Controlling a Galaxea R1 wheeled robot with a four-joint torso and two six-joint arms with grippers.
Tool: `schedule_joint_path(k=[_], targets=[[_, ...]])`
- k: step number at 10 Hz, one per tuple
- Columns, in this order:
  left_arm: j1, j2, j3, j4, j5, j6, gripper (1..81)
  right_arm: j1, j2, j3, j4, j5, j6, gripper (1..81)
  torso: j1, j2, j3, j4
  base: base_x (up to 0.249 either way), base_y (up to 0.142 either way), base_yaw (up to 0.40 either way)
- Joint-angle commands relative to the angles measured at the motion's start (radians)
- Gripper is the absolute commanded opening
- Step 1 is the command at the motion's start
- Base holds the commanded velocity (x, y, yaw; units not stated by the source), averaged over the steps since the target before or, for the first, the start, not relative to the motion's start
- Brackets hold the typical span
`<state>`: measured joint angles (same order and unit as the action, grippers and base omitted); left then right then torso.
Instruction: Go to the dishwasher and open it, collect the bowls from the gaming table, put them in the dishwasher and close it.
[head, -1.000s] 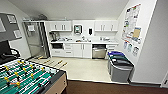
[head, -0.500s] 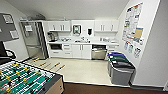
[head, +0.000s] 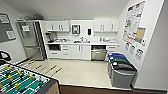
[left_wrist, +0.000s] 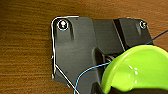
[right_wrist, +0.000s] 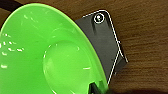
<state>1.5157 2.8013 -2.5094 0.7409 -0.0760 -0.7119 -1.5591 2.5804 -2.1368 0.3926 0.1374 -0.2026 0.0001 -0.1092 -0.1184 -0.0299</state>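
Your head view looks into a kitchenette. The dishwasher (head: 98, 54) sits right of centre in the frame, under the white counter (head: 80, 43), a stainless-steel front with a horizontal bar handle; its door stands upright, flush with the white cabinets (head: 80, 52), so it looks closed. At the lower left the table-football table (head: 20, 81) is cut off by the frame edge: you see a green field, rods, and yellow and dark figures. At the lower right stand bins (head: 122, 71) with dark, green and blue lids, rounded plastic shapes. A tall steel fridge (head: 31, 40) fills the upper left, and posters (head: 133, 21) hang on the right wall, their print too blurred to read. The kitchen floor is pale and smooth.

In your left wrist view a glossy lime-green bowl (left_wrist: 136, 71) sits at the lower right, cut off by the frame, against the robot's dark plate over brown wood-grain flooring (left_wrist: 25, 50). A thin blue cable (left_wrist: 92, 71) crosses it. I cannot tell how the left gripper's grip stands.

In your right wrist view a bright green bowl (right_wrist: 47, 52) fills the left side, smooth and shiny with a round flat base, its rim cut off. The right gripper's state is likewise impossible to make out.
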Motion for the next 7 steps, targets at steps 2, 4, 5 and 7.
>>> schedule_joint_path(k=[2, 4, 5, 7], targets=[[-0.05, -0.017, 0.001, 0.012, 0.036, -0.001, 1.0, 0.05, -0.026, 0.008, -0.009, -0.061, -0.003, 1.0, 0.0, 0.0, 0.0, 0.0, 0.191, -0.03, 0.0], [-0.05, -0.015, 0.001, 0.012, 0.036, -0.001, 1.0, 0.052, -0.026, 0.008, -0.009, -0.059, -0.005, 1.0, 0.0, 0.0, 0.0, 0.0, 0.191, -0.03, 0.0], [-0.05, -0.015, 0.001, 0.012, 0.036, -0.001, 1.0, 0.053, -0.026, 0.009, -0.011, -0.061, -0.005, 1.0, 0.0, 0.0, 0.0, 0.0, 0.191, -0.06, 0.0], [-0.05, -0.015, 0.001, 0.014, 0.036, -0.001, 1.0, 0.055, -0.024, 0.009, -0.02, -0.061, -0.003, 1.0, 0.0, 0.0, 0.0, 0.0, 0.191, 0.0, 0.0]])
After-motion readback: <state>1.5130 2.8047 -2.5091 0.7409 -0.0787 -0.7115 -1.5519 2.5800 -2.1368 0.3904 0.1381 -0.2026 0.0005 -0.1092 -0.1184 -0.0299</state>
